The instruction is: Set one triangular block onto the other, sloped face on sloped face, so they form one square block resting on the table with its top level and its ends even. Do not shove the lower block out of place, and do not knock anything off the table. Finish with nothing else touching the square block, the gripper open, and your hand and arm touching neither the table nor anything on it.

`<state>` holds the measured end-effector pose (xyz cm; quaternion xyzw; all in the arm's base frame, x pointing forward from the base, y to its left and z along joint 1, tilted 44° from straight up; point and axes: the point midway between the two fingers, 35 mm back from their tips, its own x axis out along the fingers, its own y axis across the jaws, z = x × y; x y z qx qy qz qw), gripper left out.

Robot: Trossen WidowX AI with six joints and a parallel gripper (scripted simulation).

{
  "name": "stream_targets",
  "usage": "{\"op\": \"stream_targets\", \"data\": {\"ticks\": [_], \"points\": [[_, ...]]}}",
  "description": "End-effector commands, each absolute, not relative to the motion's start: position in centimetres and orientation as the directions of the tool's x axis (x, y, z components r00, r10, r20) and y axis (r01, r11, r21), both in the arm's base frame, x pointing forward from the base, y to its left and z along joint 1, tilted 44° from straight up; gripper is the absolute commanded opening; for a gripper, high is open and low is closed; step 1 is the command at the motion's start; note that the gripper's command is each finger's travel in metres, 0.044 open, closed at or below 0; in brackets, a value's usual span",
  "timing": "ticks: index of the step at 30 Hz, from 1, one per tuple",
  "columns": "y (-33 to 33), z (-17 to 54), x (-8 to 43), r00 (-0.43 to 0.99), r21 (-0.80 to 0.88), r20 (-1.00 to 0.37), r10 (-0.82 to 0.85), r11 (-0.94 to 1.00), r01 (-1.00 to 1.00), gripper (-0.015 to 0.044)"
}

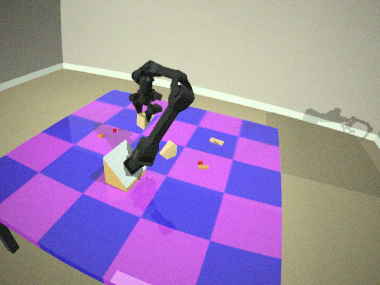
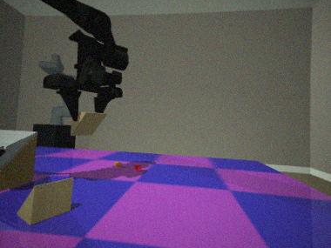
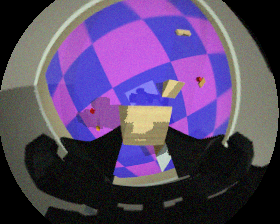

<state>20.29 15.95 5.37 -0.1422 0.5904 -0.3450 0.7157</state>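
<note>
While held above the worktop [image 1: 250, 231] [image 2: 174, 205] [image 3: 130, 45], upper block [image 1: 142, 120] [image 2: 89, 124] [image 3: 146, 125]: airborne toward the far-left corner, as the top view frames it, gripped by the pincer [image 1: 144, 116] [image 2: 88, 116] [image 3: 143, 126].
Lower block [image 1: 169, 150] [image 2: 48, 201] [image 3: 172, 88]: resting near the worktop's middle, well in from its edges, apart from its partner.
Handling: both probably light, stiff and wood-like; sloped faces could slide under an uneven push.
Hold: opposite upright sides, near the middle, leaving the slope free to meet its match.
Exterior view: daylight beneath the raised block and its slanted outline, hard to read from the top.
Top view: a small pale piece [image 1: 216, 141] [image 3: 183, 32] toward the far-right corner, absent from the exterior.
</note>
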Motion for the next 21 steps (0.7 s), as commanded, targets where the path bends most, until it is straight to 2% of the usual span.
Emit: {"op": "stream_targets", "data": {"ticks": [1, 21], "points": [[14.3, 6.9, 19.6, 0.065, -0.623, -0.74, -0.67, 0.718, 0.311, 0.0], [8.2, 11.8, 16.5, 0.071, -0.632, -0.735, -0.674, 0.72, 0.286, 0.0]]}}
